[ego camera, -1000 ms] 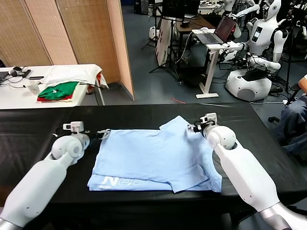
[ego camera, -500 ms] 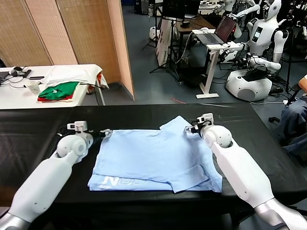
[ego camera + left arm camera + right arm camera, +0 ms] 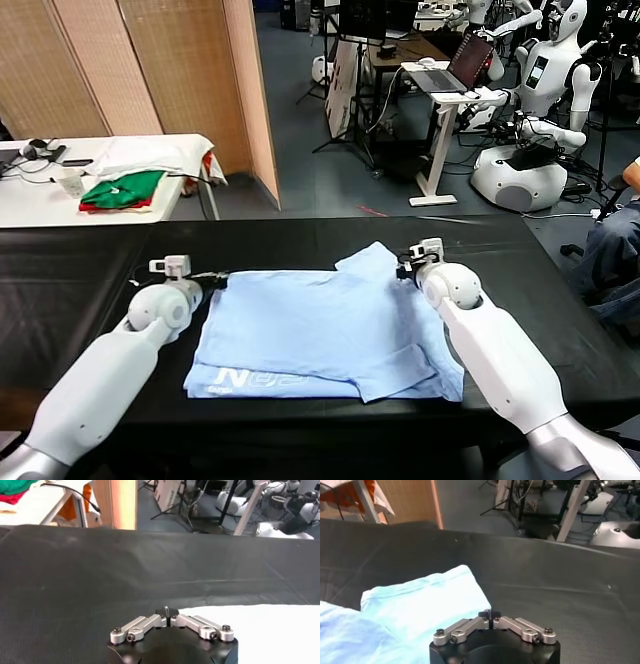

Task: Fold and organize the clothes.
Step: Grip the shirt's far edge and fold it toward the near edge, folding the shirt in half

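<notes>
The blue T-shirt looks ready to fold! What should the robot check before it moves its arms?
1. Left gripper at the far left corner of the T-shirt, fingers still closing: ok.
2. Right gripper at the far right edge by the sleeve, fingers together: ok.
3. Cloth really pinched in each gripper: cannot tell; the wrist views do not show whether there is fabric between the jaws.
4. Shirt flat on the black table: not ok; the near right part is folded over and creased.
5. Space to lift and fold: ok; nothing else lies on the table around the shirt.
6. Lettering at the near hem, away from both grippers: ok.
</notes>
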{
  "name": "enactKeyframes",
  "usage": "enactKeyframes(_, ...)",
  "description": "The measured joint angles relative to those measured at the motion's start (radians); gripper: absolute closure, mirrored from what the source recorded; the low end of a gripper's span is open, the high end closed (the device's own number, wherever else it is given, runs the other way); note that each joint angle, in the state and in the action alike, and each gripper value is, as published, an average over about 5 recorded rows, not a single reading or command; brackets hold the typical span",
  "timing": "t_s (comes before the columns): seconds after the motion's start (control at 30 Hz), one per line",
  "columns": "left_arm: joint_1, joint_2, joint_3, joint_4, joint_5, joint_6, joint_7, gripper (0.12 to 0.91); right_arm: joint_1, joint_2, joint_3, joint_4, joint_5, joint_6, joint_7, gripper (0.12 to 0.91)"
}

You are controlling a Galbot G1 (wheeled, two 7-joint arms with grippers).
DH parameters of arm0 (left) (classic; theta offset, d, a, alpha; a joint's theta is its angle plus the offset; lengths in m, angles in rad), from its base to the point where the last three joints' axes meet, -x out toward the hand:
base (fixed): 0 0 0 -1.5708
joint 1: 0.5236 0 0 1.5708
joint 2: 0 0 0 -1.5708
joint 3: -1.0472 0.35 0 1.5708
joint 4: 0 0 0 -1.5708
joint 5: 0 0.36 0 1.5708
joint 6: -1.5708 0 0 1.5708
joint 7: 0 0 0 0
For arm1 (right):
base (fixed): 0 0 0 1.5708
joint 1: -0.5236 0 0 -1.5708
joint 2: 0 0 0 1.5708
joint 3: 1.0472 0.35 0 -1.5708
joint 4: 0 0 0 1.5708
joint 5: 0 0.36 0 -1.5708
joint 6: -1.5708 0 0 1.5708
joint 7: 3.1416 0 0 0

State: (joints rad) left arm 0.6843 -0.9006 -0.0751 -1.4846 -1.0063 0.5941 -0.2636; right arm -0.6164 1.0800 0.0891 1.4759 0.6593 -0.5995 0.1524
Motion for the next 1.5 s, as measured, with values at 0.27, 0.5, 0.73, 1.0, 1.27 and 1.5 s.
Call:
enactKeyframes(0.27, 0.085, 0.058, -0.07, -0.147, -0.03, -0.013, -0.037, 0.885, -0.145, -0.063, 0.066, 0.182, -0.011, -0.007, 0.049, 0.885)
enactKeyframes(0.5, 0.237, 0.13, -0.144, -0.336, -0.032, -0.012, -0.067, 0.885, -0.29, -0.125, 0.123, 0.375, -0.011, -0.127, 0.117, 0.885)
enactKeyframes(0.73, 0.368, 0.184, -0.194, -0.491, -0.014, -0.012, -0.086, 0.885, -0.407, -0.172, 0.145, 0.502, -0.009, -0.137, 0.155, 0.885)
enactKeyframes(1.0, 0.466, 0.204, -0.231, -0.563, 0.022, -0.004, -0.092, 0.885, -0.496, -0.199, 0.166, 0.552, -0.008, -0.137, 0.168, 0.885)
enactKeyframes(1.27, 0.557, 0.193, -0.267, -0.598, 0.076, 0.003, -0.097, 0.885, -0.52, -0.204, 0.163, 0.554, -0.007, -0.137, 0.161, 0.885)
enactKeyframes(1.5, 0.638, 0.177, -0.3, -0.622, 0.106, 0.004, -0.1, 0.885, -0.513, -0.193, 0.148, 0.534, -0.007, -0.137, 0.154, 0.885)
